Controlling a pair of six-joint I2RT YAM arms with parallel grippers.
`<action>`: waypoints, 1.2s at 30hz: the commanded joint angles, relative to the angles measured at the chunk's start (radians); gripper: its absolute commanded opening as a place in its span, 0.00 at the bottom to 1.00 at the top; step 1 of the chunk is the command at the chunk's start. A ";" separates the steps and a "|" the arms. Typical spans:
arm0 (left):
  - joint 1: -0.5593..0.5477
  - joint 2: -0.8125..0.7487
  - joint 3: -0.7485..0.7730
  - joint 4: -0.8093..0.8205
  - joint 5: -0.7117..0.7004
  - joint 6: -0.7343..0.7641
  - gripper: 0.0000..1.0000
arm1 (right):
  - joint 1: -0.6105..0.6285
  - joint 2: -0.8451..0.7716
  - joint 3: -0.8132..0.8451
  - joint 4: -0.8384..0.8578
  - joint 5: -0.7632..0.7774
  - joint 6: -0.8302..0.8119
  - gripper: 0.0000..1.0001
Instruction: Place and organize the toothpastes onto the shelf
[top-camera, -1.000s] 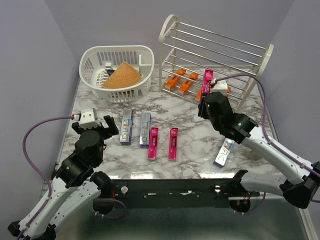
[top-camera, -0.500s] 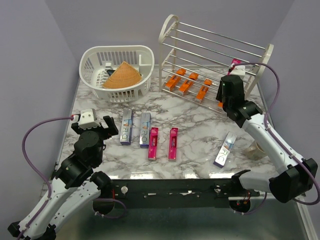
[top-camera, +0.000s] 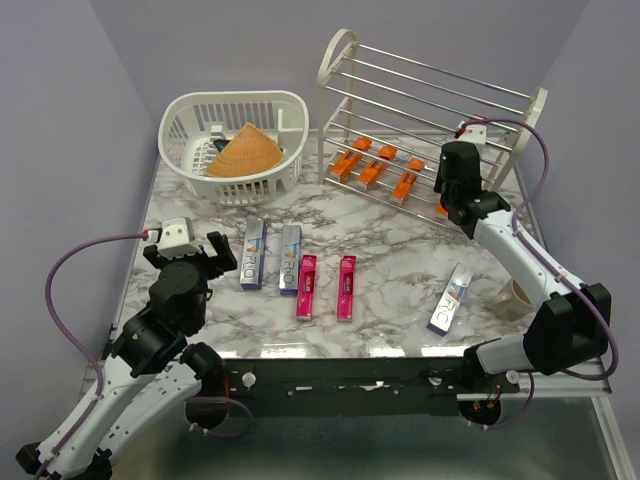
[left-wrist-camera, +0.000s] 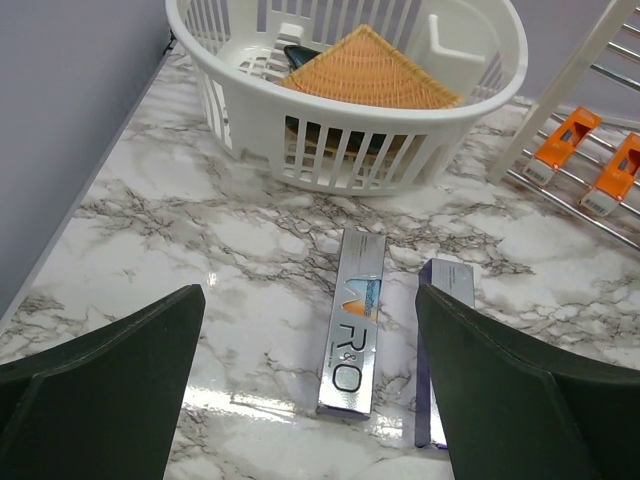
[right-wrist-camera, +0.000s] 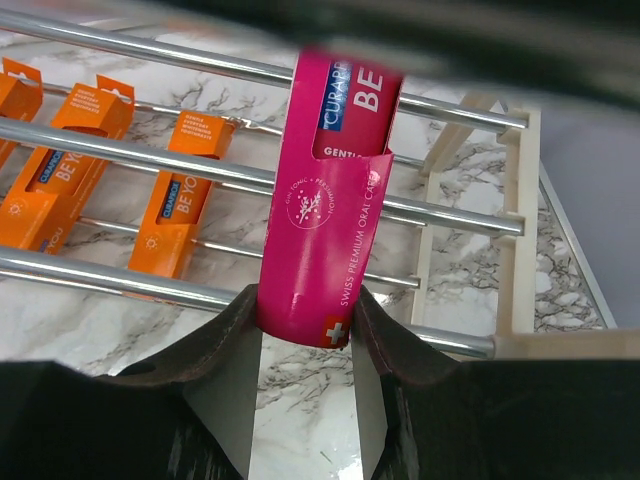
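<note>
Magenta toothpaste (right-wrist-camera: 322, 200) in right end effector (right-wrist-camera: 307, 308)

left end effector (left-wrist-camera: 305, 300) spread wide; right end effector (right-wrist-camera: 305, 305) clamped, arm (top-camera: 520, 255) outstretched.

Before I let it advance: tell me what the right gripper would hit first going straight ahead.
Probably the shelf's silver rods: the right gripper holds a magenta carton pointed at them. Depth is unclear.

Robot lab test cell. Marble-look worktop (top-camera: 400, 228) closed in by bare lilac walls (top-camera: 60, 110), with a black rail (top-camera: 340, 382) at the near edge carrying the left arm (top-camera: 165, 320) and right arm (top-camera: 520, 255), purple cables (top-camera: 55, 285) looped off both. Shelf (top-camera: 335, 60) and basket (top-camera: 235, 97) set on the worktop.
</note>
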 joint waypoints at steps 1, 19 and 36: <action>0.007 0.006 -0.013 0.011 0.020 0.008 0.99 | -0.023 0.029 -0.017 0.093 0.037 -0.016 0.44; 0.009 0.004 -0.014 0.013 0.029 0.012 0.99 | -0.029 0.018 -0.043 0.059 0.064 0.050 0.52; 0.010 0.000 -0.014 0.011 0.035 0.011 0.99 | -0.030 0.022 -0.044 0.114 0.172 0.062 0.42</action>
